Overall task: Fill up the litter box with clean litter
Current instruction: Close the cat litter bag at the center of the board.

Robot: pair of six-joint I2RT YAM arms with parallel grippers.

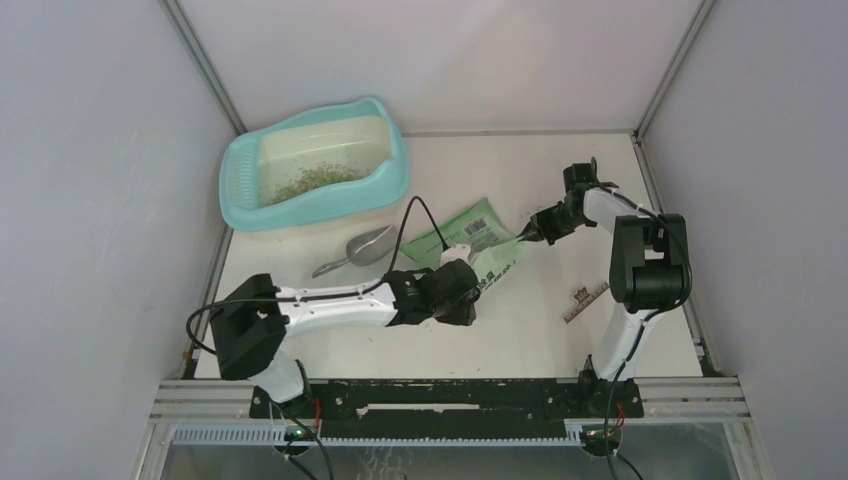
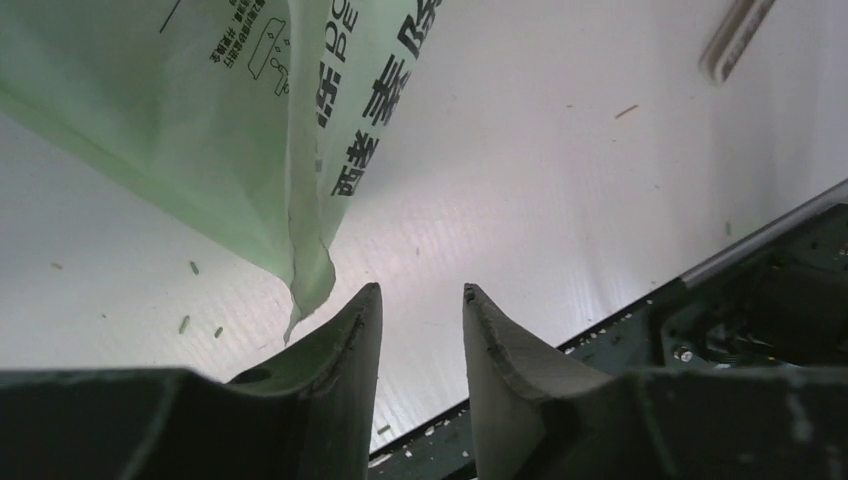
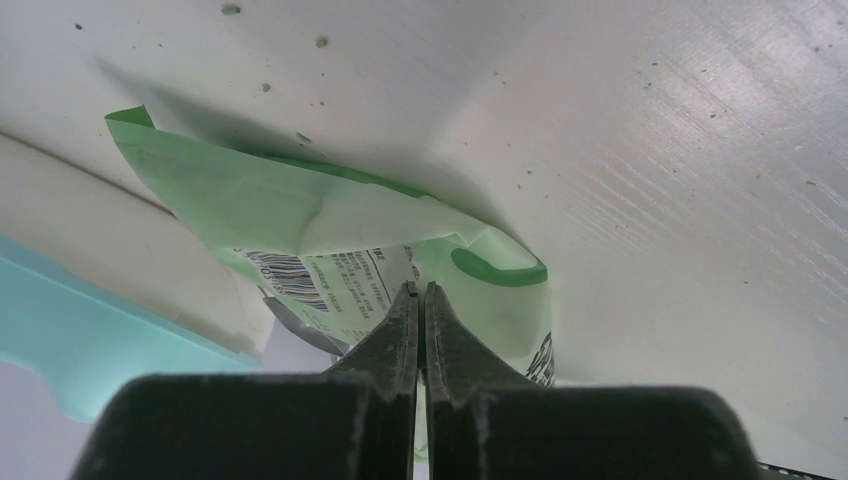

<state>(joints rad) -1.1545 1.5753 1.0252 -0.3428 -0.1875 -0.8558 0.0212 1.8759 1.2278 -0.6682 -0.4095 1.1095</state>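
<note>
**A:** What are the right fingers (image 3: 418, 305) doing?

**B:** They're pressed together with no gap, nipping the edge of the green bag (image 3: 300, 215). The bag rises off the bench (image 1: 540, 320) there and throws a shadow beneath, so I'd judge that grip carries that end.

**A:** And the left fingers (image 1: 462, 260)?

**B:** They're apart, with nothing between them. In the left wrist view the bag's lower corner hangs just beside one finger, not inside the gap. My guess is they're lining up to take that corner, so both ends are held for a tip toward the box.

**A:** Where is the litter box (image 1: 236, 190)?

**B:** It's at the far left of the bench, a short way from the bag, with only a thin scatter of litter (image 1: 315, 180) on its floor. A metal scoop (image 1: 365, 247) lies between box and bag, untouched.

**A:** And the arms?

**B:** The left arm lies low, stretched from its base toward the centre, wrist turned down at the bag. The right arm stands tall with its elbow high, forearm reaching inward and down to the bag's right corner.
</note>
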